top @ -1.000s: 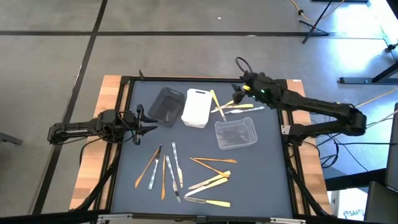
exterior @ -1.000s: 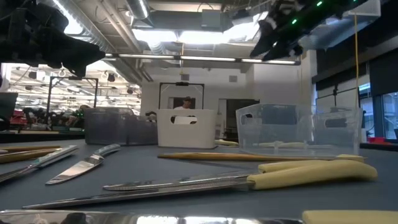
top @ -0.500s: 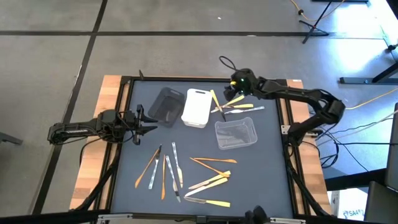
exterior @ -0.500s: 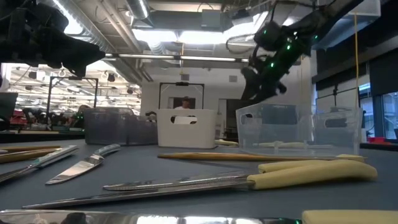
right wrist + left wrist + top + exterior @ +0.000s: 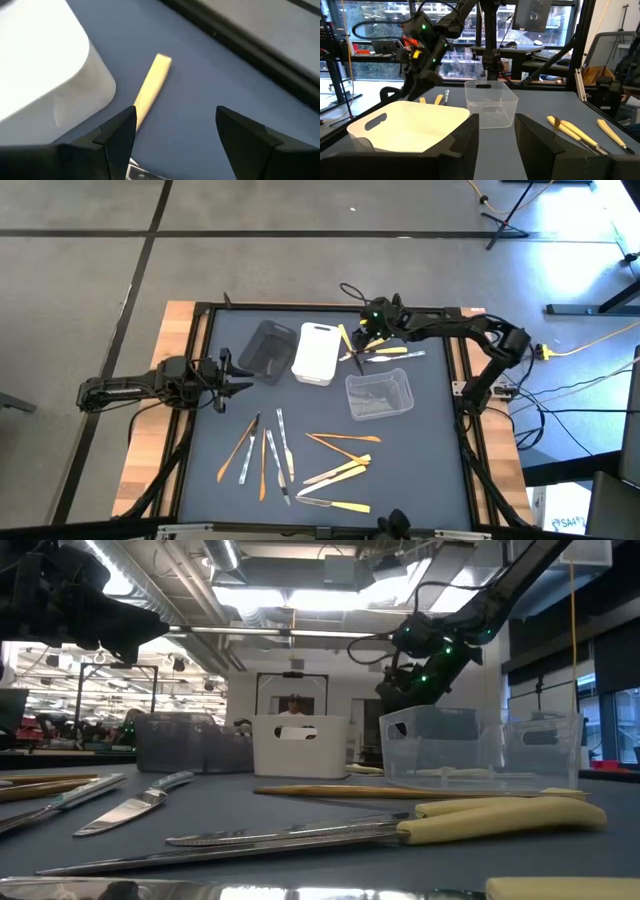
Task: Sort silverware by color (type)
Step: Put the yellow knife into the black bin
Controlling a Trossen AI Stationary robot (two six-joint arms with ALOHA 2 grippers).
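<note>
Pale yellow utensil handle (image 5: 151, 85) lies on your dark mat, far side, just right of the white plastic bin (image 5: 316, 352) | right gripper (image 5: 175, 127) spread wide above it, empty | left gripper (image 5: 496, 131) part open at left edge, empty.

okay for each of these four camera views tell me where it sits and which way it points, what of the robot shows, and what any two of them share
High view: overhead, straight down on the dark table; both arms show.
Low view: at tabletop height, level across pale-yellow-handled knives into the room; the right pincer hangs above.
Left wrist view: on the waiting left arm, facing the white plastic bin; its own dark fingers show.
Right wrist view: pointing down at a pale yellow utensil handle between open fingers.
Shared: the clear plastic bin appears in the low and left wrist views.
</note>
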